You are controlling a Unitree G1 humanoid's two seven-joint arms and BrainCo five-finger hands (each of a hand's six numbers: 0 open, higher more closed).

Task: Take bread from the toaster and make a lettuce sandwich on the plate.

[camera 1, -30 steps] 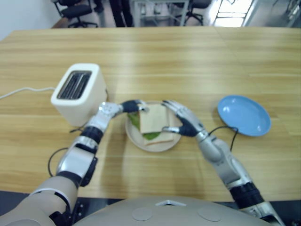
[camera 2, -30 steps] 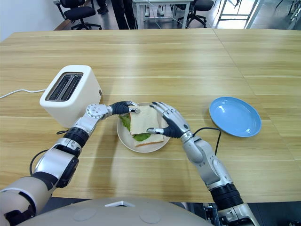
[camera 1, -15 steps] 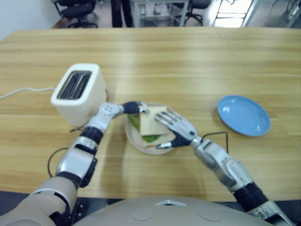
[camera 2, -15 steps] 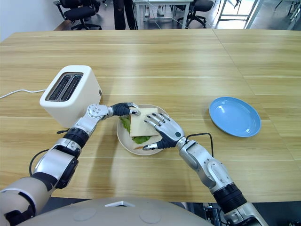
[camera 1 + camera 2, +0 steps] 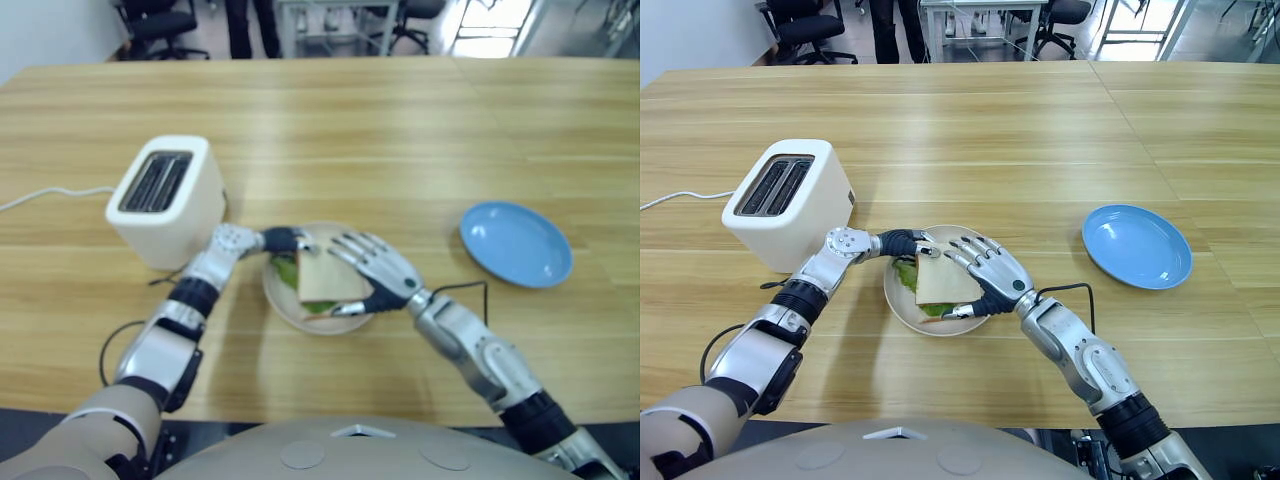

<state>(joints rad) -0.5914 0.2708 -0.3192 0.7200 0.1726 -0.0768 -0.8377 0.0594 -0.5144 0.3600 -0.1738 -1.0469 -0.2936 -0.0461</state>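
Resting on a round beige plate near the middle of the wooden surface is the sandwich, with its top bread slice lying flat and green lettuce poking out from under it at the 9 o'clock side and along the 6 o'clock edge. The left robot hand comes in from 10 o'clock of the plate, closed narrowly on the slice's far left corner. The right robot hand comes in from 4 o'clock and lies wide and spread over the 3 o'clock side of the slice, fingertips reaching across the bread and the thumb down by the near right corner, gripping nothing. The white toaster stands upright at 10 o'clock of the plate, apart from it, slots facing up, with a white cord trailing off toward 9 o'clock. A blue plate sits well apart at 3 o'clock. A thin black cable loops above the right wrist.
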